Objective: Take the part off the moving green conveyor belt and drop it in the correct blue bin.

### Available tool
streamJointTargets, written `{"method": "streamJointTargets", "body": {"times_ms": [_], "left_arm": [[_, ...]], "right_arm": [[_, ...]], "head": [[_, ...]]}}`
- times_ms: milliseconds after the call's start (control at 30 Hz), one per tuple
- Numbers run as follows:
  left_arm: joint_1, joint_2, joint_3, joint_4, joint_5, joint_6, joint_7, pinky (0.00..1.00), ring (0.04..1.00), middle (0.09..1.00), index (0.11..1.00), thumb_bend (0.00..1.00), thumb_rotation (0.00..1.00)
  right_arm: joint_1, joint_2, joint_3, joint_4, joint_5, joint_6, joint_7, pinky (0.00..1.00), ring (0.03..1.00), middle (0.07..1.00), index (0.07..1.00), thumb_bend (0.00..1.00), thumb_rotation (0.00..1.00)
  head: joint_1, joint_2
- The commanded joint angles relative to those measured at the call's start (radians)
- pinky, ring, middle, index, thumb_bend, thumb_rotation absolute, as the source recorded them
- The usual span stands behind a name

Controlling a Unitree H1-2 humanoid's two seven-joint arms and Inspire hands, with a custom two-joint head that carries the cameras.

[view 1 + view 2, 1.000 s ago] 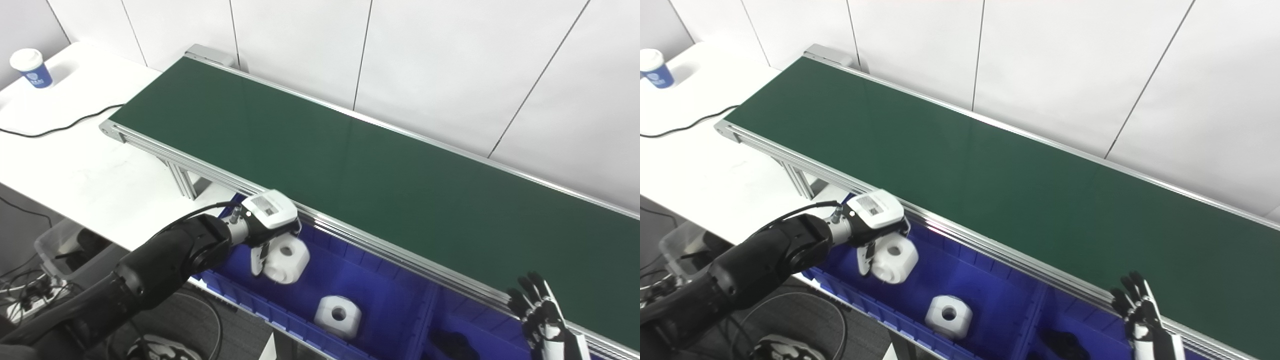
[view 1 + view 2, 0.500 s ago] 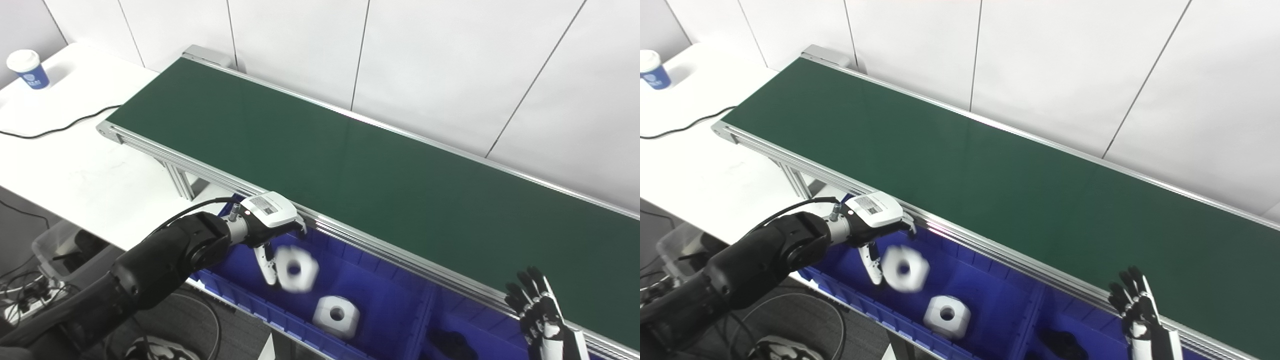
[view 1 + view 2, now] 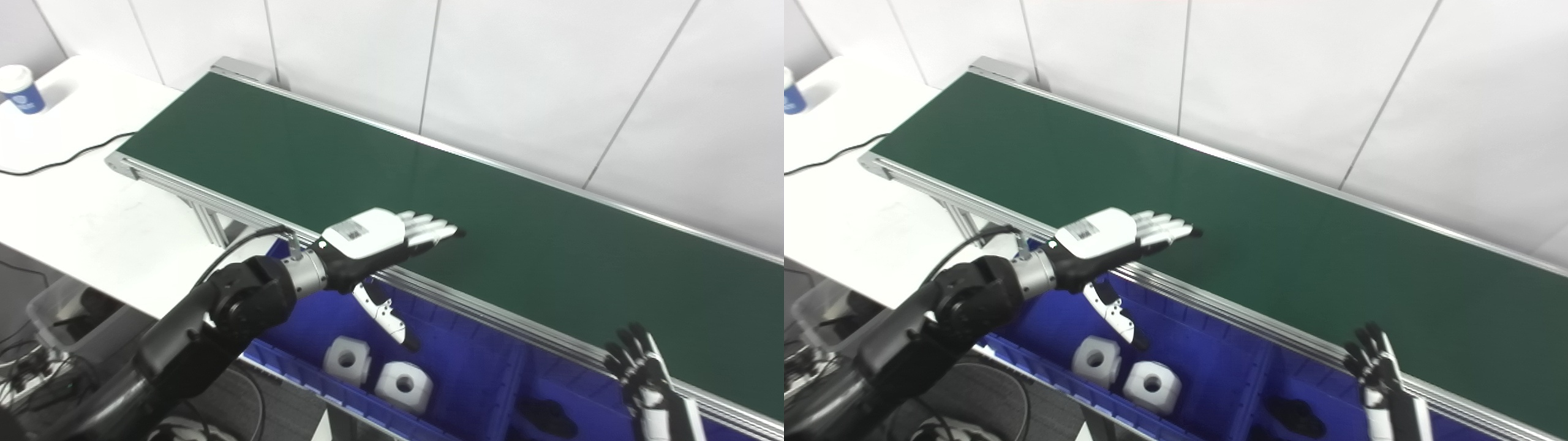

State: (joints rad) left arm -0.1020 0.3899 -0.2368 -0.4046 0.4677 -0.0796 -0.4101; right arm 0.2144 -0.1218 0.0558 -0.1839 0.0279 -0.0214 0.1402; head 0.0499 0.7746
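Two white blocky parts, each with a round hole, lie side by side in the left blue bin [image 3: 471, 380]: one part [image 3: 346, 361] on the left, the other part [image 3: 403, 386] close to it on the right. My left hand [image 3: 380, 242] is open and flat, fingers stretched over the near rail of the green conveyor belt [image 3: 429, 202], thumb hanging down over the bin. It holds nothing. My right hand [image 3: 643, 373] is open at the lower right, fingers spread near the belt's rail. No part shows on the belt.
A dark part [image 3: 548, 416] lies in the right blue bin [image 3: 588, 410]. A white table [image 3: 79, 202] stands left of the belt with a blue and white paper cup [image 3: 16, 89] and a black cable [image 3: 61, 160]. A white panelled wall runs behind the belt.
My left hand let go of the white part, which fell into the left bin beside the other one. The hand then opened flat and rose toward the belt. The camera shifted slightly.
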Motion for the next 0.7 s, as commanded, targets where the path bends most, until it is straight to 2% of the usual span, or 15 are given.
{"method": "streamJointTargets", "body": {"times_ms": [0, 67, 167, 200, 233, 300, 367, 500, 667], "left_arm": [[0.013, -0.027, 0.045, -0.038, -0.122, 0.033, 0.030, 1.00, 1.000, 1.000, 1.000, 1.00, 0.69], [0.032, -0.059, 0.074, -0.051, -0.205, 0.076, 0.029, 0.99, 1.000, 1.000, 1.000, 0.99, 0.70], [0.078, -0.146, 0.096, -0.043, -0.325, 0.178, 0.043, 1.00, 1.000, 1.000, 1.000, 0.94, 0.75], [0.091, -0.172, 0.094, -0.041, -0.337, 0.204, 0.052, 1.00, 1.000, 1.000, 1.000, 0.94, 0.79], [0.100, -0.189, 0.093, -0.036, -0.341, 0.217, 0.060, 1.00, 1.000, 1.000, 1.000, 0.94, 0.82], [0.114, -0.221, 0.082, -0.023, -0.346, 0.226, 0.071, 1.00, 1.000, 1.000, 1.000, 0.93, 0.86], [0.127, -0.249, 0.068, -0.007, -0.355, 0.224, 0.071, 1.00, 1.000, 1.000, 1.000, 0.93, 0.85], [0.156, -0.243, 0.039, 0.004, -0.354, 0.211, 0.050, 1.00, 1.000, 1.000, 1.000, 0.90, 0.82], [0.183, -0.242, 0.019, -0.017, -0.364, 0.237, 0.055, 1.00, 1.000, 1.000, 1.000, 0.89, 0.81]], "right_arm": [[-0.012, 0.035, 0.029, -0.065, -0.046, 0.031, -0.020, 0.88, 0.908, 0.943, 0.960, 0.93, 0.95], [-0.014, 0.067, 0.060, -0.083, -0.095, 0.054, -0.040, 0.90, 0.914, 0.950, 0.964, 0.92, 0.96], [-0.023, 0.124, 0.105, -0.100, -0.166, 0.090, -0.071, 0.91, 0.923, 0.956, 0.967, 0.91, 0.99], [-0.025, 0.140, 0.115, -0.104, -0.179, 0.102, -0.077, 0.92, 0.929, 0.958, 0.966, 0.90, 0.99], [-0.028, 0.157, 0.125, -0.104, -0.194, 0.115, -0.085, 0.92, 0.933, 0.958, 0.966, 0.90, 0.99], [-0.031, 0.183, 0.141, -0.102, -0.217, 0.132, -0.097, 0.93, 0.935, 0.958, 0.965, 0.90, 0.99], [-0.034, 0.203, 0.154, -0.099, -0.235, 0.141, -0.106, 0.92, 0.937, 0.962, 0.966, 0.90, 0.99], [-0.035, 0.230, 0.176, -0.098, -0.263, 0.147, -0.125, 0.93, 0.941, 0.969, 0.970, 0.87, 0.99], [-0.032, 0.237, 0.190, -0.105, -0.288, 0.147, -0.140, 0.93, 0.942, 0.979, 0.976, 0.86, 1.00]], "head": [[-0.101, 0.003], [-0.185, 0.002], [-0.300, -0.003], [-0.300, -0.003], [-0.343, -0.007], [-0.380, -0.012], [-0.405, -0.016], [-0.447, -0.023], [-0.472, -0.030]]}}
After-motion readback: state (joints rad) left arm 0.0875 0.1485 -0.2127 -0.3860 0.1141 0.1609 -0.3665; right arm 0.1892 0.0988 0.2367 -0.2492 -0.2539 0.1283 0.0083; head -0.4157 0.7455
